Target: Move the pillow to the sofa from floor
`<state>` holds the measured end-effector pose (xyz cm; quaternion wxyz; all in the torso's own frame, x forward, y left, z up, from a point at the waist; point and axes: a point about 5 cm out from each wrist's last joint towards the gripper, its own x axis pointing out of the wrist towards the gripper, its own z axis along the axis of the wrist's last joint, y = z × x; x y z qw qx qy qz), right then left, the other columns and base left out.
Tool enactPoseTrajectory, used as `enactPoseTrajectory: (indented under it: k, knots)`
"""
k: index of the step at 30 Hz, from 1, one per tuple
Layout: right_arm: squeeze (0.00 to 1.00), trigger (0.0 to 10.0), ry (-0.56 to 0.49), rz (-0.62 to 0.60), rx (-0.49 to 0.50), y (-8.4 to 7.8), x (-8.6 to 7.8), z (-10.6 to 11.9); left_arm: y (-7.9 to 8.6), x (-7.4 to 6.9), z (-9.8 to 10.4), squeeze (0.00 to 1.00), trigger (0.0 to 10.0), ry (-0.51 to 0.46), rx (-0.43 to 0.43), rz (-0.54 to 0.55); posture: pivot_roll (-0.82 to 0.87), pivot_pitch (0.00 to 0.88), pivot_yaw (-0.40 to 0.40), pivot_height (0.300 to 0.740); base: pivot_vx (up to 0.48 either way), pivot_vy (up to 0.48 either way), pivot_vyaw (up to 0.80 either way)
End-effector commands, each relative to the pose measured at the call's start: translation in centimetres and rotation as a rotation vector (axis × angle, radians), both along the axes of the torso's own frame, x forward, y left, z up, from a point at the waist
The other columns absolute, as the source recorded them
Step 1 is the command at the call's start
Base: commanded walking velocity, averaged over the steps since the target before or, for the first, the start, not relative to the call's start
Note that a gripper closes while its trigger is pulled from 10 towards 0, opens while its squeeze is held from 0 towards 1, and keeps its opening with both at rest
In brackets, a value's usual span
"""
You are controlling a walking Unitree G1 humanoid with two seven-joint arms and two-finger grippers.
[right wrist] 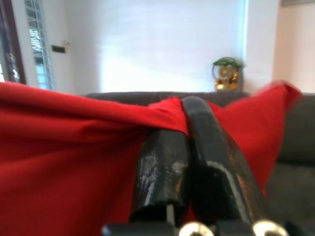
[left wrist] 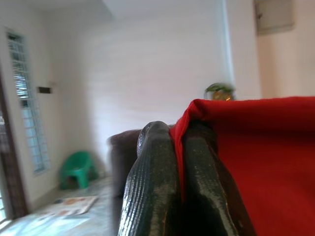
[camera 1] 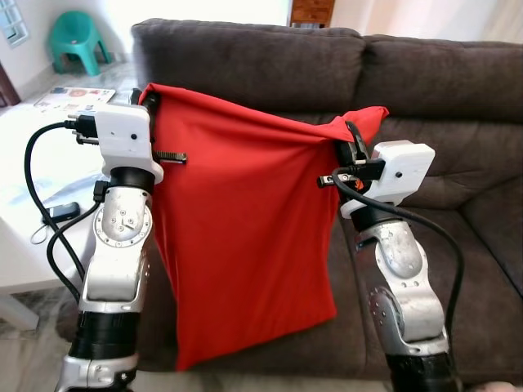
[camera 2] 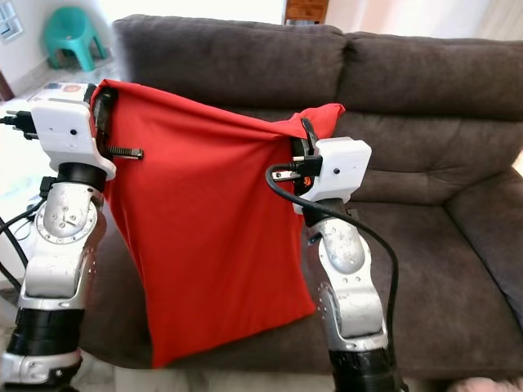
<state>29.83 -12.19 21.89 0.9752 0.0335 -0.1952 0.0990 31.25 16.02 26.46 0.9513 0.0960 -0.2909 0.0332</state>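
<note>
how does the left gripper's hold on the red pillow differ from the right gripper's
The left gripper pinches the red pillow right at its top corner, the higher one; the right gripper sits lower and bunches fabric just short of the other corner, which pokes out past it. Both are shut on the top edge, holding it before the sofa.

Red pillow point(camera 1: 245, 245) hides sofa point(camera 1: 441, 90) seat behind it; wrist-view background blurred; sofa cut off at right.

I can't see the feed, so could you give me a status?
Both pincers, left and right, shut on pillow corners. Pillow hanging before sofa. Nothing blocking.
</note>
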Motion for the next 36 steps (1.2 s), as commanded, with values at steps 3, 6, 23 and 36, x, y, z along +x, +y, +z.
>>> enactPoseTrajectory:
  k: [3,6,23,36]
  knots:
    - [0.00,10.0,-0.108,-0.007,0.033,-0.2,-0.5,2.3,0.6,-0.1,0.8,0.00,10.0,-0.024,0.008,0.013,0.02,0.000,-0.053,0.736,0.387,0.000,0.00]
    - [0.00,10.0,-0.084,-0.006,0.028,-0.1,-0.4,1.7,0.2,0.5,-0.8,0.00,10.0,0.079,-0.002,-0.044,0.03,0.000,-0.056,0.736,0.119,0.000,0.00]
    - [0.00,10.0,0.155,0.011,-0.037,-0.1,0.0,-3.3,-0.6,1.0,-6.8,0.00,10.0,0.392,0.057,-0.124,0.03,0.000,-0.058,0.736,0.000,0.000,0.00]
    - [0.00,10.0,0.226,0.040,-0.083,-0.1,0.0,-4.8,-0.8,1.1,-7.7,0.00,10.0,0.446,0.100,-0.083,0.03,0.000,-0.058,0.736,0.000,0.000,0.00]
